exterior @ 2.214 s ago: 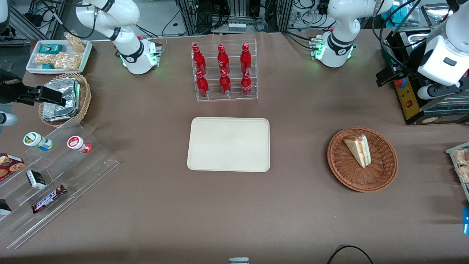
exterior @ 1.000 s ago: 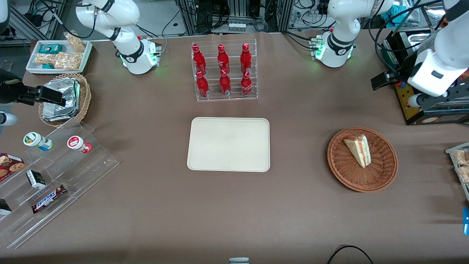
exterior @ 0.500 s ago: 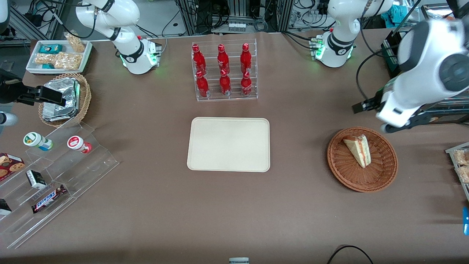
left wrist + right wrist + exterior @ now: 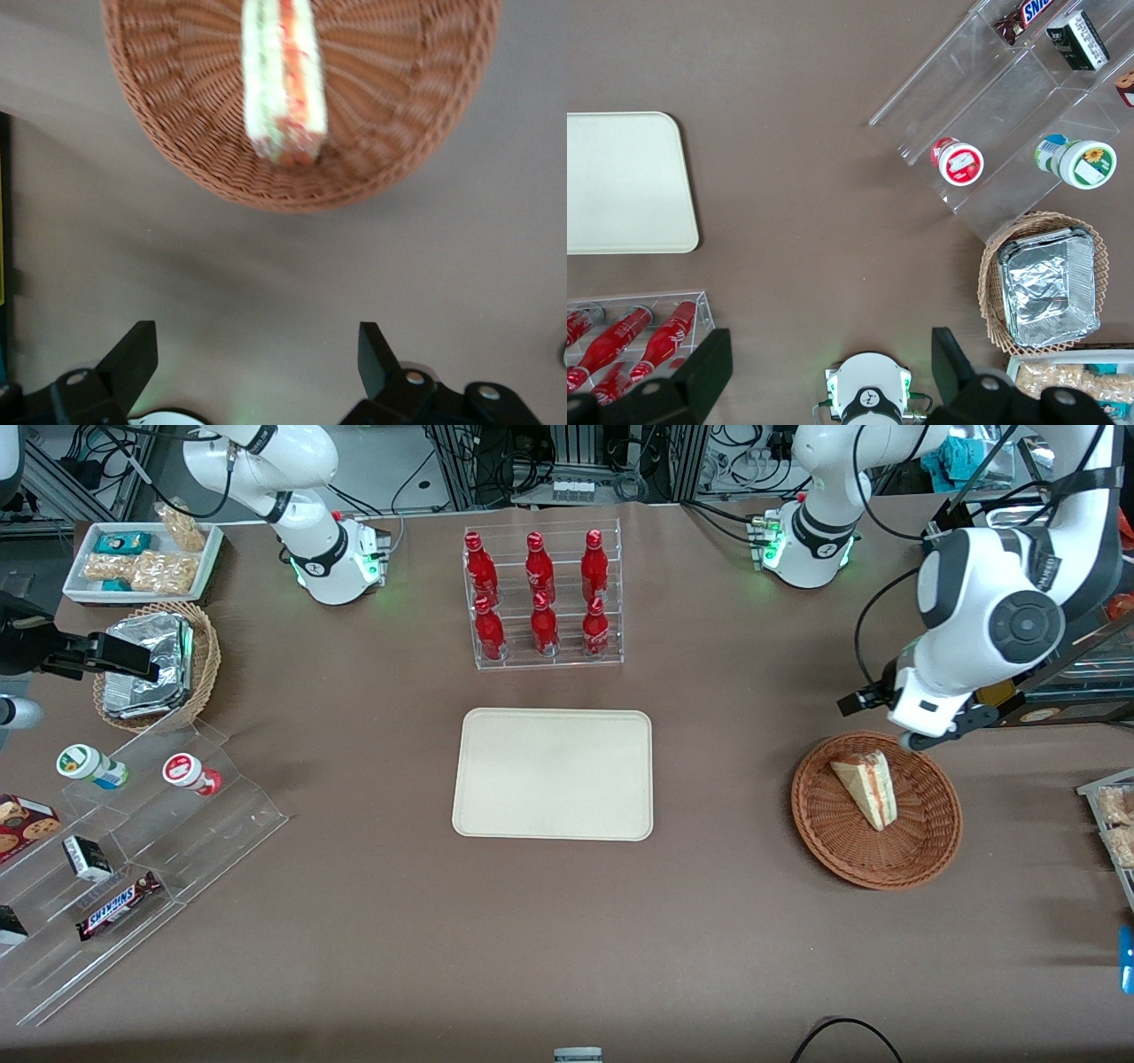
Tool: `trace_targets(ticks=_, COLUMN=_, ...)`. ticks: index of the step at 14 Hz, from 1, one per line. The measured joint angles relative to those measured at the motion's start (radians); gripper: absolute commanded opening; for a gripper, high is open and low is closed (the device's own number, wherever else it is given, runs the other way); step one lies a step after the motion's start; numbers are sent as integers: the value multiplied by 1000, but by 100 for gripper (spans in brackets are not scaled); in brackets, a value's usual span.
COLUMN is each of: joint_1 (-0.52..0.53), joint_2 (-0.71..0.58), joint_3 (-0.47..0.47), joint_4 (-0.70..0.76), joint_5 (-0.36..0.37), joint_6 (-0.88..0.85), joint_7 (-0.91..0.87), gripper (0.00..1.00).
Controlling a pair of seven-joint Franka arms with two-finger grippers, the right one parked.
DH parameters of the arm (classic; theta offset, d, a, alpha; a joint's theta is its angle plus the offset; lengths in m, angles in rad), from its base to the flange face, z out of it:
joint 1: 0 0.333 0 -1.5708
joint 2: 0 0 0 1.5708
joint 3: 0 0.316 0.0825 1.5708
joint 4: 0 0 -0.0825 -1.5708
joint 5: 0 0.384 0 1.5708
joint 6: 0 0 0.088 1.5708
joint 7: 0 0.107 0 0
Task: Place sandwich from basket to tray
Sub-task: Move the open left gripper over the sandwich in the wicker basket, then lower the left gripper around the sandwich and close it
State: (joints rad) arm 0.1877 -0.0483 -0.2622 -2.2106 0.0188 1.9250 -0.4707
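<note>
sandwich [image 4: 866, 786] in basket [image 4: 921, 850], tool [image 4: 257, 372] above table

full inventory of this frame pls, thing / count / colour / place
sandwich: 1, pale with red-green filling, in basket
basket: 1, reddish-brown wicker, toward working arm's end
tray: 1, cream, table centre, nothing on it
bottles: 6, red, in clear rack farther from camera than tray
foil packs: silver, in tan basket toward parked arm's end
yogurt cups: 2, on clear stepped shelf
gripper: open, black fingers, above table beside basket
</note>
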Motion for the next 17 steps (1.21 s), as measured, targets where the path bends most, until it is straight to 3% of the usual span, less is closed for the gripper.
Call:
trace_targets(ticks=10, joint_1=64, joint_2=173, joint_3=3, joint_4=-24, joint_5=0, joint_6=301, joint_7=-146, gripper=100)
trace_targets(ticks=17, joint_1=70, joint_2=209, joint_3=0, joint_4=-11, joint_5=0, joint_6=350, joint_7=-145, gripper=100)
